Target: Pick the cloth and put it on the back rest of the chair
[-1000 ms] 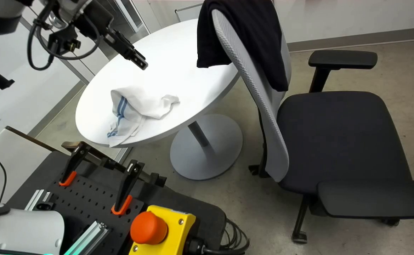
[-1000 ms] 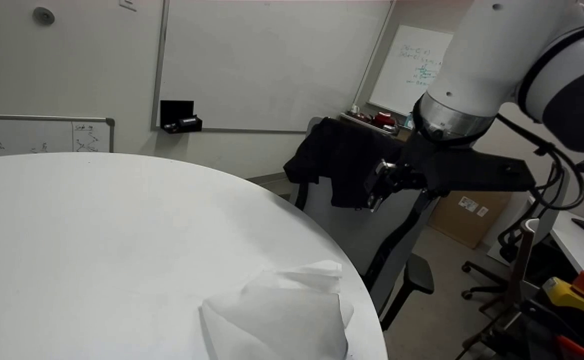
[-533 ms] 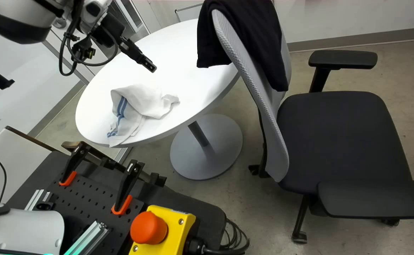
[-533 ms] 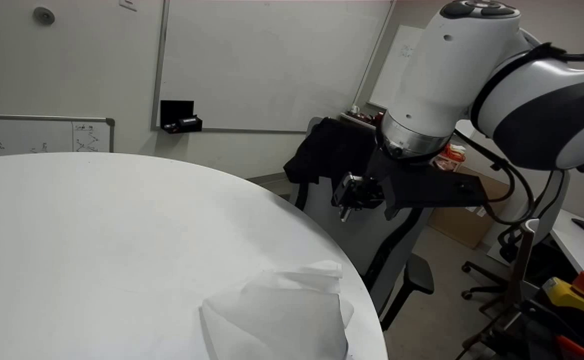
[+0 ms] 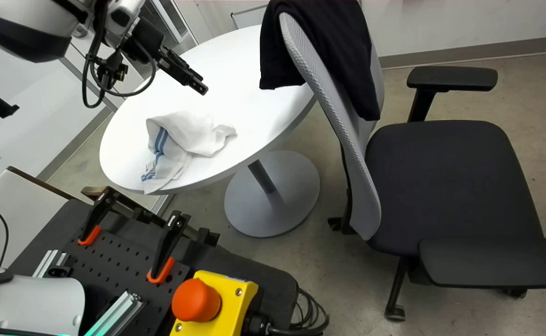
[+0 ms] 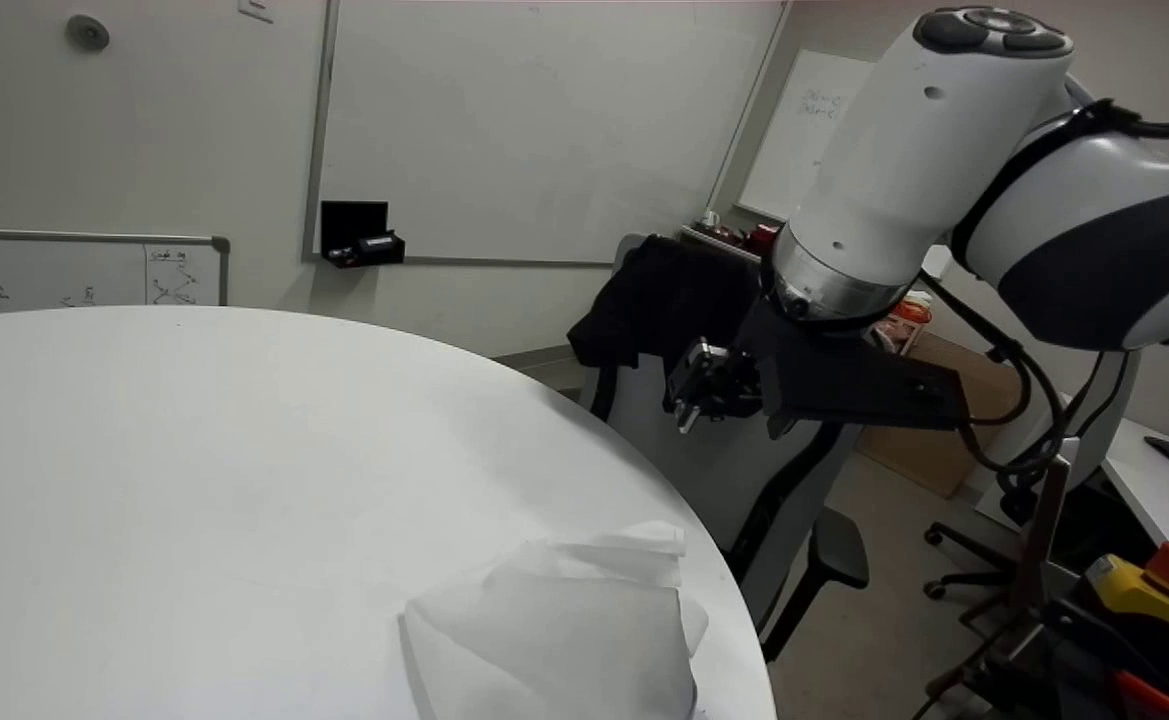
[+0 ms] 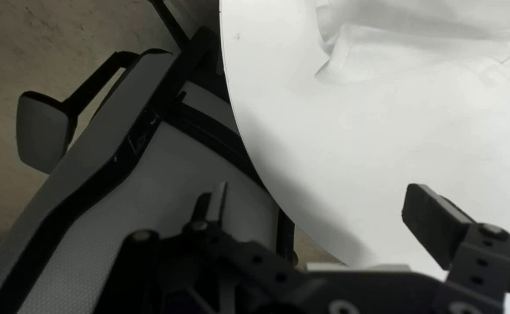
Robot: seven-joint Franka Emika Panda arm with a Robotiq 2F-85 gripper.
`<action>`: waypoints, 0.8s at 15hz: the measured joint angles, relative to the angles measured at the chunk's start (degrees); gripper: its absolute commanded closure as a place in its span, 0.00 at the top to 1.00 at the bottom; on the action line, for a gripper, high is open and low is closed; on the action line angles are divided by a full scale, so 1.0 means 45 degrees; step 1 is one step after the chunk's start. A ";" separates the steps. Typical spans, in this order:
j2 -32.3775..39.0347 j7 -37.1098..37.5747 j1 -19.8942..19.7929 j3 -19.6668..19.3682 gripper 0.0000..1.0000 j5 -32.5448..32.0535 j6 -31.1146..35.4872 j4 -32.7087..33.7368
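Observation:
A white cloth with blue stripes (image 5: 186, 135) lies crumpled on the white round table (image 5: 244, 60), near its edge. It also shows in an exterior view (image 6: 564, 640) and at the top right of the wrist view (image 7: 394, 56). A chair's grey back rest (image 5: 365, 200) stands beside the table, with a black cloth (image 5: 329, 56) draped over its top. The back rest also shows in the wrist view (image 7: 163, 183). My gripper (image 5: 199, 87) is above the table, apart from the white cloth. In the wrist view, its fingers (image 7: 322, 205) are wide apart with nothing between them.
The chair's black armrest (image 5: 452, 78) and seat (image 5: 445, 182) are beyond the back rest. A dark cart with clamps (image 5: 165, 247) and a yellow emergency-stop box (image 5: 226, 298) is in the foreground. Whiteboards (image 6: 544, 130) hang on the wall.
My gripper has moved right in an exterior view, and left and lower in an exterior view, mostly in the first half second. The white cloth, black cloth and chair have not moved.

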 measured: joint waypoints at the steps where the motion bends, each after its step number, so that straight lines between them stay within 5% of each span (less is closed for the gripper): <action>1: 0.0036 0.0732 0.0045 -0.0106 1.00 -0.0624 0.0012 0.0001; 5: 0.0468 0.2742 0.0133 -0.0297 1.00 -0.2368 0.0074 0.0008; 12: 0.2634 0.3034 -0.0169 -0.0418 1.00 -0.2465 0.0776 0.0909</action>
